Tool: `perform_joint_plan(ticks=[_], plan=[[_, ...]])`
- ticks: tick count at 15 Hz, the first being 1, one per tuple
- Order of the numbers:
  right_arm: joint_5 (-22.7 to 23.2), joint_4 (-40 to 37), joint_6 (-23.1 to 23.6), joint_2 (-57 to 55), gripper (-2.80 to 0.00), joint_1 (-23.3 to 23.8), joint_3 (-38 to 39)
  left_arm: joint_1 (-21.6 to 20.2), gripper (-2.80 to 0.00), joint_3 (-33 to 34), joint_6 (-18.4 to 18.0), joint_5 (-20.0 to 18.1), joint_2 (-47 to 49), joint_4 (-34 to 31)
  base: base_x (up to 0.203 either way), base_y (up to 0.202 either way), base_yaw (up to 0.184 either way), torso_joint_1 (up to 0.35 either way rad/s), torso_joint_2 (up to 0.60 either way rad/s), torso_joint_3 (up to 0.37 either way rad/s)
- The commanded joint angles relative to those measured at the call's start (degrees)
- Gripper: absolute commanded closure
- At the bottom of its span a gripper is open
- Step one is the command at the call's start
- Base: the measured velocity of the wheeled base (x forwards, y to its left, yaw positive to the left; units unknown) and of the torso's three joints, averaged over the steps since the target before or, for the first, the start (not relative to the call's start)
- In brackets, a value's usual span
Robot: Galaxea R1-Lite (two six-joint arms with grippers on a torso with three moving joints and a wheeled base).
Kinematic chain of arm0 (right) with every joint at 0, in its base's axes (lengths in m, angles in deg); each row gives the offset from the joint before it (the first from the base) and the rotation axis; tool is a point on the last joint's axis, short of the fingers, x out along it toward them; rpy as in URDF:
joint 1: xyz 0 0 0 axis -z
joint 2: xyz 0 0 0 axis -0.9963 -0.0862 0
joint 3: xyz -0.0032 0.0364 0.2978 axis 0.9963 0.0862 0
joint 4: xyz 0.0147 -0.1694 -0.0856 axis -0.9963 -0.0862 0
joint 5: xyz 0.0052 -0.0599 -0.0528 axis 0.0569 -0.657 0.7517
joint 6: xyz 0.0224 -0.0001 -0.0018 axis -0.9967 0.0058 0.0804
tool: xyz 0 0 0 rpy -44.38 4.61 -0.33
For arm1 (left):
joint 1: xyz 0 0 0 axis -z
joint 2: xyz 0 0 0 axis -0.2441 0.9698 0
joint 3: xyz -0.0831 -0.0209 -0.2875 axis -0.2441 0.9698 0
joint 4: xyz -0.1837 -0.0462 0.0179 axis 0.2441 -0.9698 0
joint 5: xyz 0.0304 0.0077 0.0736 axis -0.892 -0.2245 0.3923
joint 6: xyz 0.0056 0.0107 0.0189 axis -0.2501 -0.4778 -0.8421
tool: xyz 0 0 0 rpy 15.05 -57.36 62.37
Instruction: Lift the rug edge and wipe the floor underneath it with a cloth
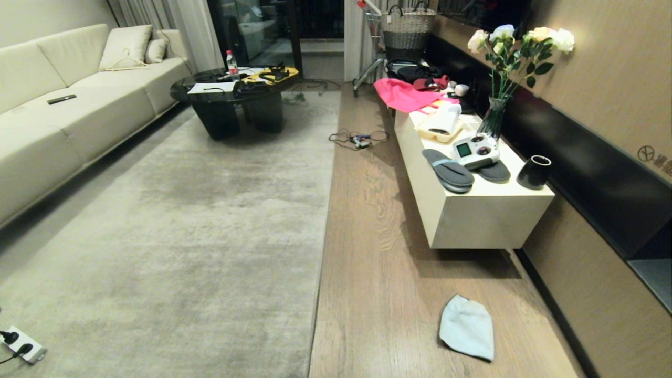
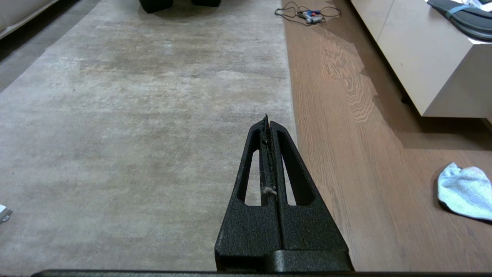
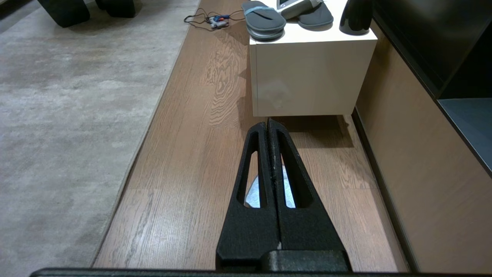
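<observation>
The pale beige-grey rug lies flat, and its straight rug edge (image 1: 321,252) (image 2: 290,100) (image 3: 153,115) runs away from me down the middle. To its right is a strip of brown wood floor (image 1: 378,273). The cloth (image 1: 467,328) (image 2: 465,190) lies crumpled on that floor, pale bluish side up, near the right wall. Neither arm shows in the head view. My left gripper (image 2: 267,119) hangs shut and empty above the rug, just left of the edge. My right gripper (image 3: 268,122) hangs shut and empty above the floor, with the cloth (image 3: 253,194) showing through its finger slots.
A low white cabinet (image 1: 472,220) carrying slippers, a black cup and a flower vase narrows the floor strip on the right. A cable bundle (image 1: 359,139) lies further along. A power strip (image 1: 21,344) sits on the rug near left. A black coffee table (image 1: 236,105) and a sofa (image 1: 52,121) stand beyond.
</observation>
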Motion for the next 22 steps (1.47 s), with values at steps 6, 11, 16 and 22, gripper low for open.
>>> perform_joint_plan(ticks=[6, 11, 16, 22], plan=[[0.01, 0.0, -0.27, -0.07, 0.0, -0.05, 0.0, 0.0, 0.0, 0.01, 0.05, 0.0, 0.0, 0.01, 0.0, 0.0, 0.0, 0.0, 0.0, 0.0], [-1.99, 0.18, -3.0, -0.08, 0.0, 0.02, 0.0, 0.0, 0.0, 0.01, 0.05, 0.0, 0.0, 0.01, 0.0, 0.0, 0.0, -0.009, -0.09, -0.109], [-2.19, 0.09, -2.99, -0.09, 0.0, -0.05, 0.0, 0.0, 0.0, 0.01, -0.03, 0.0, 0.0, 0.01, 0.0, 0.0, 0.0, -0.006, -0.32, -0.329], [-2.19, 0.09, -2.91, 0.0, 0.0, -0.05, 0.0, 0.0, 0.0, 0.01, 0.05, 0.0, 0.0, 0.01, 0.0, 0.0, 0.0, 0.0, -0.05, -0.053]])
